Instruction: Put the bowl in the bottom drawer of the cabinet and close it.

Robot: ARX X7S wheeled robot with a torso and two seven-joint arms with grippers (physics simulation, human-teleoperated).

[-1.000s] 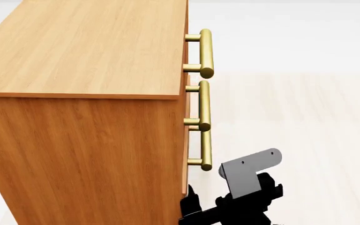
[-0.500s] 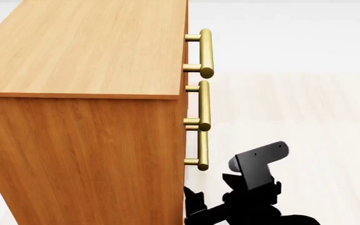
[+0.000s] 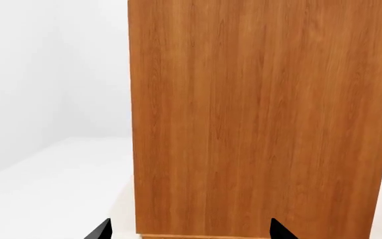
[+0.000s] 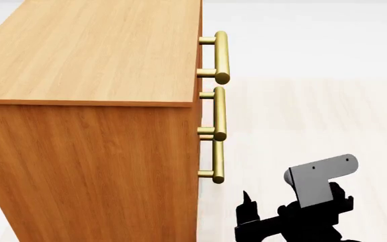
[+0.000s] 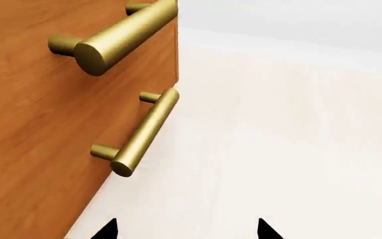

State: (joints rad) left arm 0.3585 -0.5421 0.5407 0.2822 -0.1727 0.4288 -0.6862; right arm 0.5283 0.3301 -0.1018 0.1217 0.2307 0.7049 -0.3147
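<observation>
My right gripper [image 4: 264, 217], jaws spread and empty at the head view's bottom right, hangs beside the cabinet [image 4: 89, 141], drawing away after pushing the bottom drawer [image 5: 51, 164] shut [image 5: 144, 133]; no bowl shows.

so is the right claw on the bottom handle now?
No. In the head view the right claw sits clear of the bottom handle, with floor between them.

Cabinet [image 4: 86, 126] fills the left half of the head view, near side panel toward the robot, drawer fronts on its right face. Three handles stacked on that face: top handle [image 4: 221, 56], middle handle [image 4: 219, 113], bottom drawer handle [image 4: 217, 160] lowest. Right gripper [image 4: 261, 222] sits on the near right, just right of the cabinet's front edge, apart from the handles, floor [image 4: 328, 116] extending right and far.
</observation>
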